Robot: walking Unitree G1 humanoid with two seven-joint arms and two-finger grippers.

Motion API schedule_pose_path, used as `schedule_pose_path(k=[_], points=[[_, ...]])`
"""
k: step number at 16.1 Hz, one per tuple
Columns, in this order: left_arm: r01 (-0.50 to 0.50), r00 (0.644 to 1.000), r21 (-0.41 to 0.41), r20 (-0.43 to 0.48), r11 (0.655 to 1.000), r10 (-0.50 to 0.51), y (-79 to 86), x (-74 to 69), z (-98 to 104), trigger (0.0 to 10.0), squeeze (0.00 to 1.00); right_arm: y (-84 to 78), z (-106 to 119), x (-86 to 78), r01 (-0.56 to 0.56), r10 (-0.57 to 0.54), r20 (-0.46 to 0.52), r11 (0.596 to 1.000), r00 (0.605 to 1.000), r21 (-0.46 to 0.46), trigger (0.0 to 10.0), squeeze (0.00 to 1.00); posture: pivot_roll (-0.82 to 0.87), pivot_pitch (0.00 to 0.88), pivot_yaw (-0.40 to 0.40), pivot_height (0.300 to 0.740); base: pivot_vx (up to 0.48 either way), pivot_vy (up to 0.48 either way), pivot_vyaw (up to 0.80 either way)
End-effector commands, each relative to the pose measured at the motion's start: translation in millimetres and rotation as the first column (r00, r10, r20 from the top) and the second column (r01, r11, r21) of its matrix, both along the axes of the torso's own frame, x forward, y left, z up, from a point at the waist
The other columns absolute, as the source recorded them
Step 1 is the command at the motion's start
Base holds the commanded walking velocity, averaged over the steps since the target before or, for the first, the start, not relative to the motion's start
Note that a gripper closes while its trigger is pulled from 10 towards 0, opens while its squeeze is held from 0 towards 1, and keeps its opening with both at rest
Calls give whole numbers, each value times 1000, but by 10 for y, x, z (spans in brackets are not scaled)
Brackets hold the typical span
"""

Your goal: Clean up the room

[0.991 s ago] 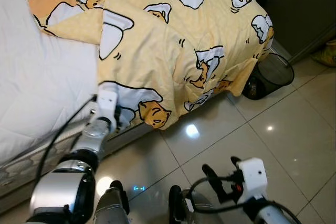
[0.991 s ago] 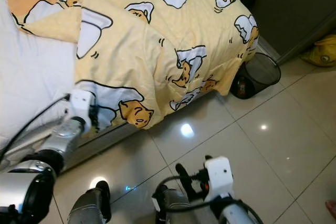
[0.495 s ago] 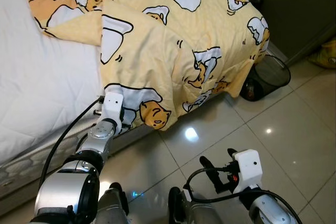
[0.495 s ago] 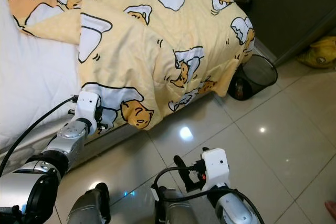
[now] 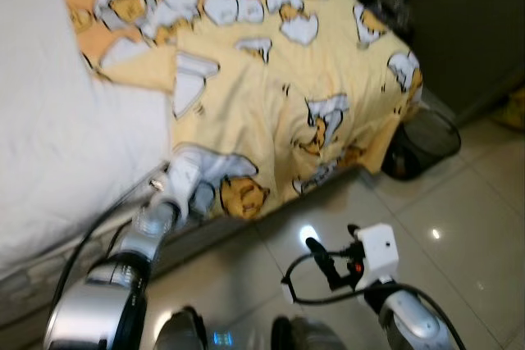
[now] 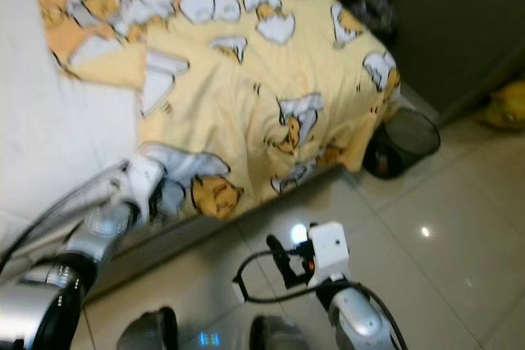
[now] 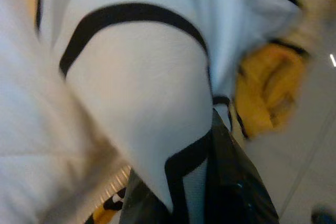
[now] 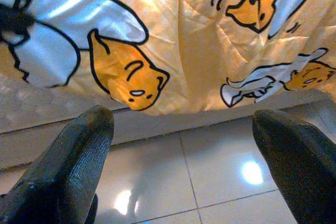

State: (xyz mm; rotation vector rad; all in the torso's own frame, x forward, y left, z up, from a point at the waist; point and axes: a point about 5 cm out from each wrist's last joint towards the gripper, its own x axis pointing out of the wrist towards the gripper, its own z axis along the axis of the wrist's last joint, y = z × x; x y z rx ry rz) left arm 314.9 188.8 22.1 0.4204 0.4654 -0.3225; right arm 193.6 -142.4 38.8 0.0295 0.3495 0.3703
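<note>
- The yellow cartoon-print blanket (image 5: 279,96) lay across the bed (image 5: 57,145), its edge hanging toward the tiled floor (image 5: 459,227).
- The left gripper (image 5: 193,194) pinched the blanket's hanging corner.
- The right gripper (image 5: 316,256) hovered spread above the floor.
- A black mesh wastebasket (image 5: 426,141) stood beside the bed.
- Since earlier, the camera had shifted and blurred.

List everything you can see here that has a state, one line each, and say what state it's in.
blanket: spread on the bed, its edge draped over the side.
left gripper: at the blanket's hanging edge, fabric between its fingers.
right gripper: open, held above the floor, empty.
wastebasket: upright on the floor beside the bed's corner.
white mattress cover: uncovered.
</note>
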Motion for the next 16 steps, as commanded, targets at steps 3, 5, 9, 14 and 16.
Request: schedule_pose_path(k=[3,5,9,14,16], points=[[192,978,88,-101,977,-183,-119,-236,-241,10000,0,-39,-116,-47,0,0,-38,1000,999,-15,10000,0,-159,98,-63,740,0,0,0],[238,965,70,-128,969,-228,-197,-327,-323,10000,0,-30,-143,-44,-1,1,-44,1000,999,-14,10000,0,-156,97,-59,740,0,0,0],[255,959,44,-142,966,-247,-288,-436,-417,10000,0,-12,-173,-49,-7,7,-51,1000,999,-10,10000,0,-156,97,-57,740,0,-75,0],[245,958,10,-155,969,-240,-296,-524,-482,10000,0,-20,-200,-54,-15,14,-56,1000,998,-14,10000,0,-155,97,-56,740,0,-480,0],[212,965,16,-159,977,-207,-277,-527,-495,10000,0,-18,-208,-58,-20,19,-59,1000,998,-15,10000,0,-152,97,-57,740,0,-169,0]])
